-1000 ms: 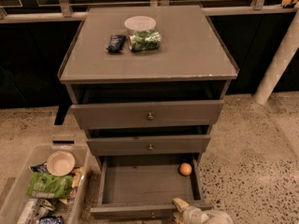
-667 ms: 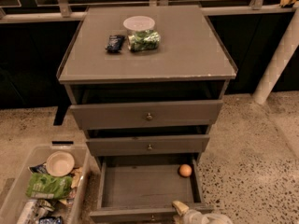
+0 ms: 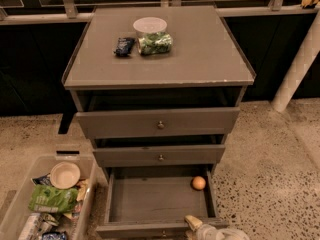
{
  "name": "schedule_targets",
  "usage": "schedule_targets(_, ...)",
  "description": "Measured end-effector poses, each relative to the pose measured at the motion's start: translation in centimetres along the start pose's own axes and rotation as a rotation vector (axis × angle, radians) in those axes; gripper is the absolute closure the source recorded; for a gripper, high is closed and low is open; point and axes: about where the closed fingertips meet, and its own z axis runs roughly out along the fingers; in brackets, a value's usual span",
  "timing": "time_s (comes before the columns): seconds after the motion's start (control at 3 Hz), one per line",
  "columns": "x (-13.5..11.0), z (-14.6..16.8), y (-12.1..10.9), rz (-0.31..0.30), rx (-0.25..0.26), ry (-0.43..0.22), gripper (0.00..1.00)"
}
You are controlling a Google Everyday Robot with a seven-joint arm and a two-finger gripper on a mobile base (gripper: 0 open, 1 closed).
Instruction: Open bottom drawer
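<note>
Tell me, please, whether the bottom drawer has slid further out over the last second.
Yes: the bottom drawer front lies slightly farther below the middle drawer's knob than before, with the gripper at its front edge, right of centre.

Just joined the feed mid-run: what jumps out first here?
The bottom drawer stands pulled well out, bare except for a small orange round object in its back right corner, with the gripper at its front edge, at the bottom of the view. Next come a clear tub of greens and a dark packet on the cabinet top, and a cluttered bin on the floor at lower left.
</note>
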Motion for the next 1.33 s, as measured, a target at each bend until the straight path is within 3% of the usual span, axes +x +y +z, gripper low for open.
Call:
schedule_targets(1.0, -0.01, 0.0, 0.0, 0.0, 0.0, 0.0, 0.12)
schedule_targets(1.33, -0.01, 0.01, 0.01, 0.0, 0.0, 0.0, 0.0)
